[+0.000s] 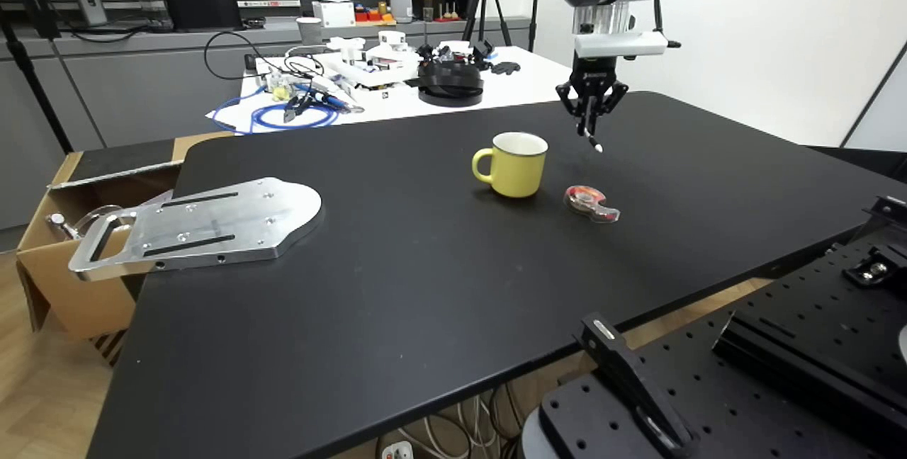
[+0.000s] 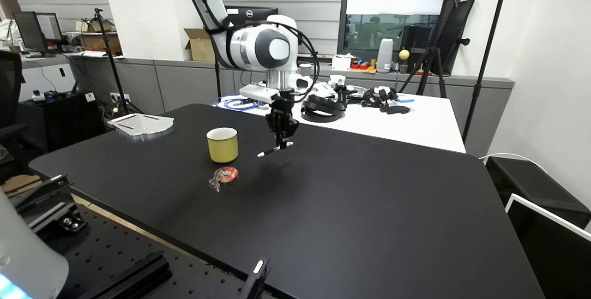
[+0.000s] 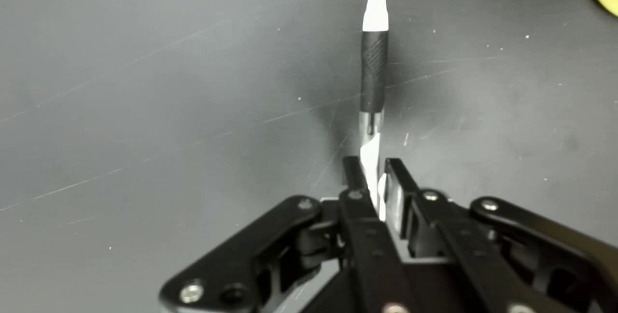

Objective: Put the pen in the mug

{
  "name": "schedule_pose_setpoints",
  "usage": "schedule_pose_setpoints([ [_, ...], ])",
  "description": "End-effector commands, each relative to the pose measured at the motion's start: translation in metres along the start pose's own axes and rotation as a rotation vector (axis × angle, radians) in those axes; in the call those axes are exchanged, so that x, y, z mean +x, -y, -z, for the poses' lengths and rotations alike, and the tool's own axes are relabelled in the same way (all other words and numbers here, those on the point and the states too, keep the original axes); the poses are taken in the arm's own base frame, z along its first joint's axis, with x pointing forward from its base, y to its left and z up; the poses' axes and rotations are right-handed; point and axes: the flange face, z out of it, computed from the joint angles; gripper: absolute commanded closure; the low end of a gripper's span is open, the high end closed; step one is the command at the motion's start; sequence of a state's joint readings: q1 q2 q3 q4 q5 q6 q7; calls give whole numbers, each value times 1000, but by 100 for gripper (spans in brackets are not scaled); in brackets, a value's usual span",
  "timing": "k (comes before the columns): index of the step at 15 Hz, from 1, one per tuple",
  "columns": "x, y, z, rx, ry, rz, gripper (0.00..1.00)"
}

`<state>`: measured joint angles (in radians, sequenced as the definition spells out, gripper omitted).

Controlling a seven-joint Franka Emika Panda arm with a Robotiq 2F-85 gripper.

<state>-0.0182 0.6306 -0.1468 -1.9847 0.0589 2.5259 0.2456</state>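
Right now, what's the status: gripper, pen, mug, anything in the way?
Gripper shut on the pen, held above the table. Mug upright, pen not yet in. Tape near the mug, seemingly off the direct path.

Tabletop (image 2: 378,216): open passage is seen between gripper (image 3: 372,161) and mug (image 1: 517,170), its mouth uncovered. Tape dispenser (image 1: 587,197): low obstacle, near the mug. Metal plate (image 1: 212,222): well apart. Clearance beneath the pen (image 3: 374,71): cannot be judged exactly.

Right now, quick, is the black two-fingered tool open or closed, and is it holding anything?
Tool: closed, holding the slim black-and-white pen.
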Motion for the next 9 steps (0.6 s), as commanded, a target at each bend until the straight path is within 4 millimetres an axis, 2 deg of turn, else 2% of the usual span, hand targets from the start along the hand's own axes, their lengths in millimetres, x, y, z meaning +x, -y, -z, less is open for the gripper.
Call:
schedule_pose_setpoints([
  [1, -1, 11, 27, -20, 11, -35, 96],
  [9, -18, 61, 47, -70, 107, 1, 96],
])
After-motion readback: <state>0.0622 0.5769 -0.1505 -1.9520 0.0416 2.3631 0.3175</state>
